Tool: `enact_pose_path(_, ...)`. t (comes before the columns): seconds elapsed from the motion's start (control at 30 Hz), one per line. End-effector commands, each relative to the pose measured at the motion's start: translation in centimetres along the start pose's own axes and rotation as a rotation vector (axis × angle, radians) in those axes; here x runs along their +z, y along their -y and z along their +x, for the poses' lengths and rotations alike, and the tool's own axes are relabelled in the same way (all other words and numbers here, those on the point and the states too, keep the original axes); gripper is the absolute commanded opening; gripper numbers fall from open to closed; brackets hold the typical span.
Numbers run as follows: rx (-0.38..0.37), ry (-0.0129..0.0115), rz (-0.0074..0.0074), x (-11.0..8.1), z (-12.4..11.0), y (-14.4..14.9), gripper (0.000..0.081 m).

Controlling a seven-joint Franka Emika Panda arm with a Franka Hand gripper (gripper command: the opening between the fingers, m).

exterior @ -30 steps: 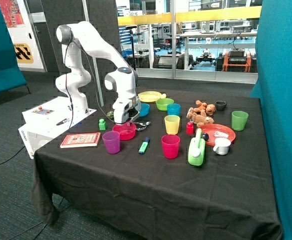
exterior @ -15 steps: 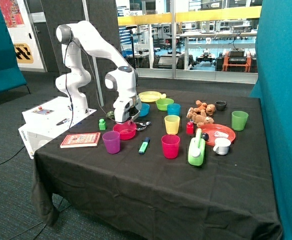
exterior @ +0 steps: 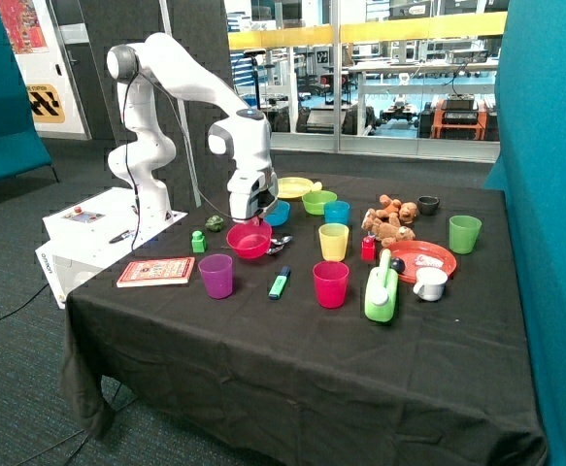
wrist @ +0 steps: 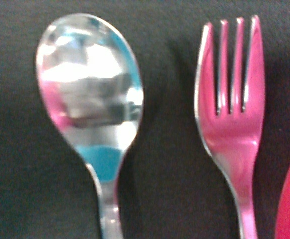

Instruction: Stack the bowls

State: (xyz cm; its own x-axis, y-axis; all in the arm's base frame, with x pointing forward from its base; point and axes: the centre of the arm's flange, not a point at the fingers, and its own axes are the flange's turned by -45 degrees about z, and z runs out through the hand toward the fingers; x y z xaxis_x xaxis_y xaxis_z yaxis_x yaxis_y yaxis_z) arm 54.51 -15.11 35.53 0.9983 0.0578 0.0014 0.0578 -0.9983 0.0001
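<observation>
Our hand (exterior: pixel 249 222) holds the shallow pink plastic bowl (exterior: pixel 249 240) by its rim, clear of the counter (exterior: pixel 292 335); we judge it could tilt and slip.

Robotics lab, demo/test area beside a glazed workshop hall.

White Franka arm (exterior: pixel 181 92) bolted to a white base cabinet (exterior: pixel 103 228) on grey carpet; cables trail from the cabinet across the floor. Below the end effector (exterior: pixel 248 216), a tabletop (exterior: pixel 292 340) draped in black cloth carries plastic tableware laid out as test props. Behind the end effector, a glass partition (exterior: pixel 360 78) with a yellow band looks into a hall of benches, machines and an orange frame. Teal upholstered panels (exterior: pixel 545 194) stand on both sides of the area. A yellow-black hazard sign (exterior: pixel 47 102) hangs on the wall past the arm's base.
</observation>
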Motion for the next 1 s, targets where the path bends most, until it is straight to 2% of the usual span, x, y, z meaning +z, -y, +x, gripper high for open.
enact_pose_path(0.0, -0.042, 0.0014, 0.0001, -2.6, 0.2, 2.1, 0.0000)
enact_pose_path(0.07, -0.075, 0.0014, 0.0002, -2.8, 0.0, 2.7, 0.0000)
enact_pose_path(0.17, -0.085, 0.0014, 0.0002, -3.1, -0.3, 4.0, 0.0000)
enact_pose_path(0.47, -0.194, 0.0014, 0.0002, -3.7, -1.7, 9.7, 0.0000)
enact_pose_path(0.83, -0.259, 0.0013, 0.0003, -4.4, -1.9, 13.0, 0.0000)
enact_pose_path(0.97, -0.306, 0.0013, 0.0003, -4.6, -2.1, 14.6, 0.0000)
